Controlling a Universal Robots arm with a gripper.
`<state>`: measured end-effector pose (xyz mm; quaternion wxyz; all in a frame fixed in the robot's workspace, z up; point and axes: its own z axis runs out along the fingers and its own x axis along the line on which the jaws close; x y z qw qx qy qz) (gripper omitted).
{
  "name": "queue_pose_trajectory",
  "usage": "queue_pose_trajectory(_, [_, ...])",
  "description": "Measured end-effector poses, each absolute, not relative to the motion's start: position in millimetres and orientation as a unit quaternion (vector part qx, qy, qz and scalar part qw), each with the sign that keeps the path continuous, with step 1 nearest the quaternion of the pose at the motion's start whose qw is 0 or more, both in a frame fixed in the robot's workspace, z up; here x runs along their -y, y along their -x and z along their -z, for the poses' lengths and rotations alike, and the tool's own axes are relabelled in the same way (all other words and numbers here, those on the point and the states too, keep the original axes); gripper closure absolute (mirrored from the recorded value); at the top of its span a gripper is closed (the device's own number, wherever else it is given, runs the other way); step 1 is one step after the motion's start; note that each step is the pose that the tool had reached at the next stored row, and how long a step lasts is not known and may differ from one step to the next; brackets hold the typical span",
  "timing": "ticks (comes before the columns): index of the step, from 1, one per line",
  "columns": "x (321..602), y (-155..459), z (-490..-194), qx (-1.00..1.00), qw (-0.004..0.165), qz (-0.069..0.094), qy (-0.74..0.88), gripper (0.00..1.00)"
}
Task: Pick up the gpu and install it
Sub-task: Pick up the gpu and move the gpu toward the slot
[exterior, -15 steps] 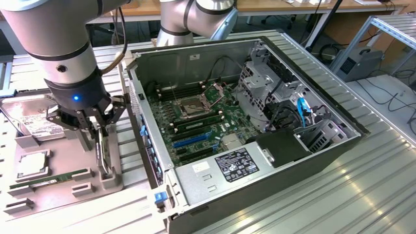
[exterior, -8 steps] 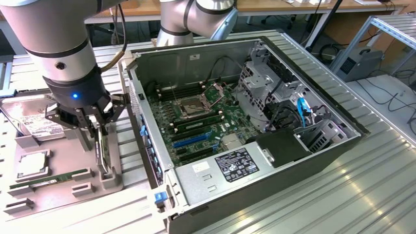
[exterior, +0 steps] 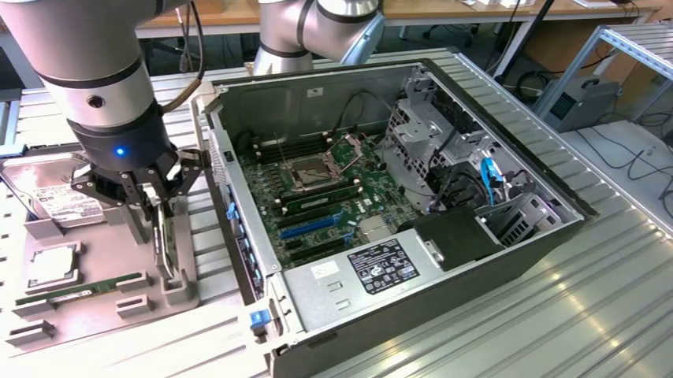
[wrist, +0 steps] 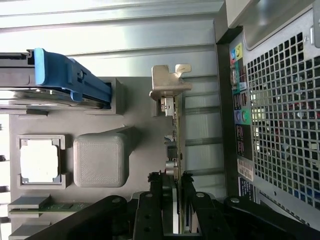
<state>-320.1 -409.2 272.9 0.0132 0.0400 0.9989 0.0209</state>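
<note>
Between the fingers (wrist: 156, 200) stands the gpu (wrist: 173, 117), a thin black card set on its long edge in a slot of a grey moulded holder (wrist: 125, 115). In the wrist view the two black fingers press against the card's opposite faces with no gap showing, so they are closed on it, and the card still sits in its slot. Ahead of the fingers, at the card's far end, a narrow silver bracket (wrist: 169, 82) sticks out.

From the exterior view, the arm (exterior: 94, 79) reaches straight down, with the fingers (exterior: 135, 220) lowered around the gpu (exterior: 165, 252) at the holder's (exterior: 105, 236) edge nearest the computer.

Just beside the fingers on one side lies an open computer case (exterior: 421, 197), its motherboard facing up; its perforated rear panel (wrist: 280, 125) runs close alongside the card. On the fingers' other side, the holder carries a hard drive (exterior: 47, 197) with a white label, a square processor chip (exterior: 50, 266) and a slim green memory stick (exterior: 84, 287), each in its own recess, all apart from the fingers. Holder and case rest on a ribbed metal table (exterior: 589, 315).
</note>
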Motion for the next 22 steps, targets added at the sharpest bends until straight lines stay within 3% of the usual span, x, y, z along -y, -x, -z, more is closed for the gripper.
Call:
queue_pose_trajectory(16, [409.2, 320.1, -282.7, -0.999, 0.013, -0.021, -0.040, 0.73])
queue_pose_trajectory(22, [409.2, 320.1, -309.8, -0.999, 0.013, -0.021, -0.040, 0.73])
